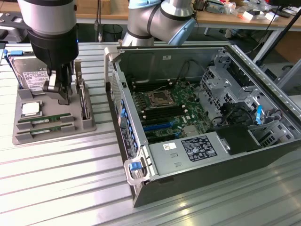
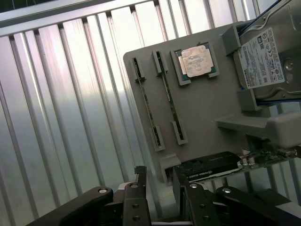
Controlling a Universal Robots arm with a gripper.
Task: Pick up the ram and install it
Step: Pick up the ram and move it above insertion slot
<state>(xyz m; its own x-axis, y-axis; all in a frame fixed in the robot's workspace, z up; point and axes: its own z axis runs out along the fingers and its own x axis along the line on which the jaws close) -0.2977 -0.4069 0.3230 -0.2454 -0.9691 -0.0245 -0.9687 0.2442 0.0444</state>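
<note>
A grey tray (image 1: 51,136) sits on the ribbed table (image 1: 70,183), and both rams lie in it, lengthwise in their own slots, side by side along the tray's edge nearest the exterior view's bottom: one ram (image 1: 44,119) (image 2: 170,101) runs just beside the CPU (image 1: 30,108) (image 2: 196,61), and the other ram (image 1: 47,129) (image 2: 146,106) lies just past it toward the tray's rim. Neither is lifted. The gripper (image 1: 57,95) (image 2: 160,176) hangs well above the tray, apart from both rams and nearer the tray's side where the card (image 1: 83,99) (image 2: 211,165) stands on edge. Its fingers (image 2: 136,197) stand apart with nothing clamped between them; in the wrist view the gap shows a small block of the tray and the table beyond. The tips do not touch the tray. A hard drive (image 1: 30,77) (image 2: 265,56) fills the tray's end farthest from the rams, just past the CPU. Off the tray's card side, on the exterior view's right, the open case (image 1: 263,136) lies on the table with its motherboard (image 1: 169,106) facing up, well apart from the gripper
</note>
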